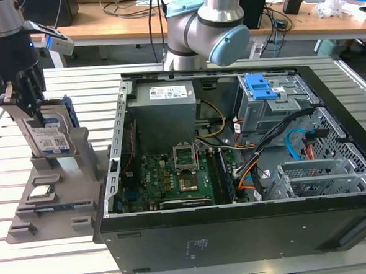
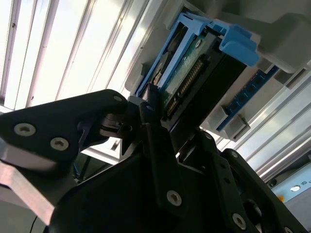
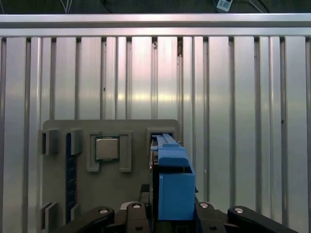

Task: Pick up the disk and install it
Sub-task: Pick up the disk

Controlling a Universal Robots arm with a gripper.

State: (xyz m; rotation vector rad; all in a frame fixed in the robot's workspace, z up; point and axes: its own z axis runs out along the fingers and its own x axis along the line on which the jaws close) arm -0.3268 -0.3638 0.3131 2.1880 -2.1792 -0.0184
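My jaws look closed onto the disk point(image 1: 49, 136), with one finger point(image 2: 155, 145) pressed against its side in the second wrist view and the blue frame point(image 3: 172, 179) sitting squarely between the two in the first wrist view. The gripper point(image 1: 27, 103) has it by the upper end. I judge this a firm pinch, though I cannot see the contact on the far side.

The disk stands on edge with its long axis close to vertical. Its lower end is in the upright slot of the grey holder point(image 1: 50, 201), so it lies straight down from the jaws, not off to either side. It has not cleared the slot.

The holder sits near the table point(image 1: 29, 264) edge on the exterior view's left. The open computer case point(image 1: 238, 233) is just beside it towards the exterior view's right. The drive cage with the blue latch point(image 1: 262, 88) is in the case's far corner, well apart from the disk.

By count I see one arm, one disk, one holder, one processor chip point(image 3: 107, 148) lying flat in the holder beside the disk's slot, one case and one latched cage.
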